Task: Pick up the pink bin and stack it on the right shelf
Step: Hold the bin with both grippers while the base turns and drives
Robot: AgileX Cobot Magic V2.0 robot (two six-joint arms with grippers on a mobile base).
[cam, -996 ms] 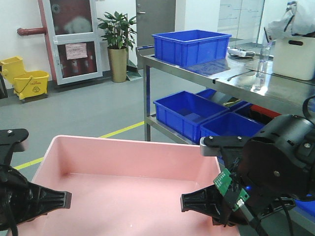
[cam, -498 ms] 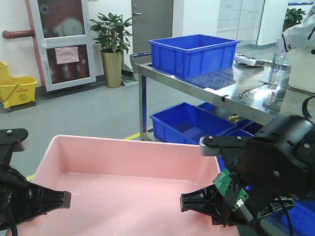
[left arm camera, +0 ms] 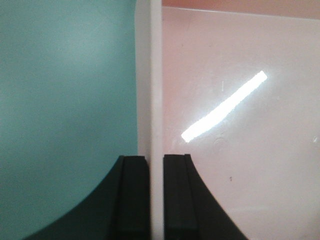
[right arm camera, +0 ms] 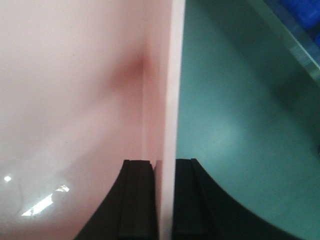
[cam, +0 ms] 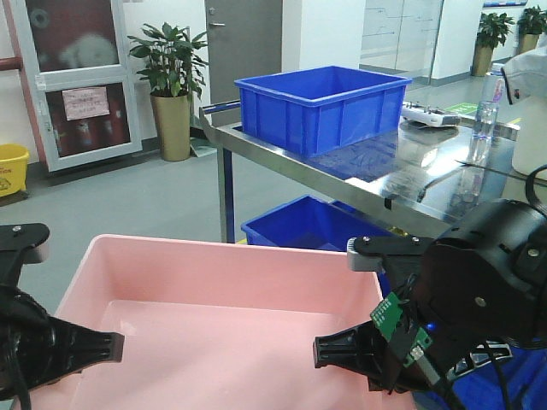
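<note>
Front-facing view: the pink bin [cam: 222, 256] is held in the lower frame, its side walls pinched by the closed left gripper [left arm camera: 156, 167] and right gripper [right arm camera: 164, 170]. It should be carried level toward the right shelf [cam: 402, 175], upper right, clear of the blue crate [cam: 320, 107].

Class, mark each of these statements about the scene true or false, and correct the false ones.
1. The left claw is closed on a wall of the pink bin. True.
2. The right claw hangs open with nothing in it. False: it is clamped on the bin's opposite wall.
3. A blue crate stands on top of the steel shelf. True.
4. The pink bin rests on the shelf top. False: both claws hold it, apart from the shelf.
</note>
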